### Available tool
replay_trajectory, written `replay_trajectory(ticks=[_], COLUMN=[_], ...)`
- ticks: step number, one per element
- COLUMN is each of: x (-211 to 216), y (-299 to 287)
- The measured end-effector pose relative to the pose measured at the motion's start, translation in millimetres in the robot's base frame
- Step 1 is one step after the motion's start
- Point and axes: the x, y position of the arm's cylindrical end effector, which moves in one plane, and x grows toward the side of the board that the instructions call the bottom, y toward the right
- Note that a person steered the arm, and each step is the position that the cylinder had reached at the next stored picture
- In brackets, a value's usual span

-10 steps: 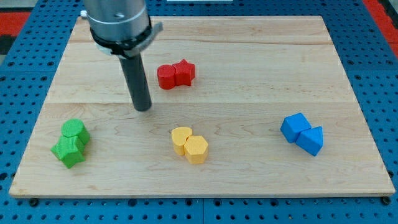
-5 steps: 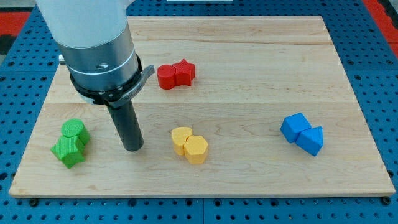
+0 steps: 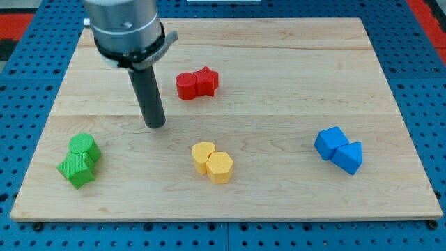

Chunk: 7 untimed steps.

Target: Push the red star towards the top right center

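The red star (image 3: 206,79) lies on the wooden board (image 3: 279,104) above the middle, touching a red round block (image 3: 187,86) on its left. My tip (image 3: 155,125) rests on the board to the lower left of the red pair, apart from them. It stands well above and to the left of the yellow blocks and up and to the right of the green blocks.
Two green blocks (image 3: 79,160) sit touching at the lower left. A yellow heart-like block (image 3: 203,155) touches a yellow hexagon (image 3: 220,167) at the lower middle. A blue cube (image 3: 329,142) and a blue wedge (image 3: 348,157) touch at the right.
My tip went down toward the view's bottom between the green and yellow blocks, then came back up and slightly right toward the red pair. No block has moved.
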Motion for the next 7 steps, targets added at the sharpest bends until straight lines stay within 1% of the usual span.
replay_trajectory(ticks=[2,5,7], x=[-58,-116,-163], y=[70,78,112])
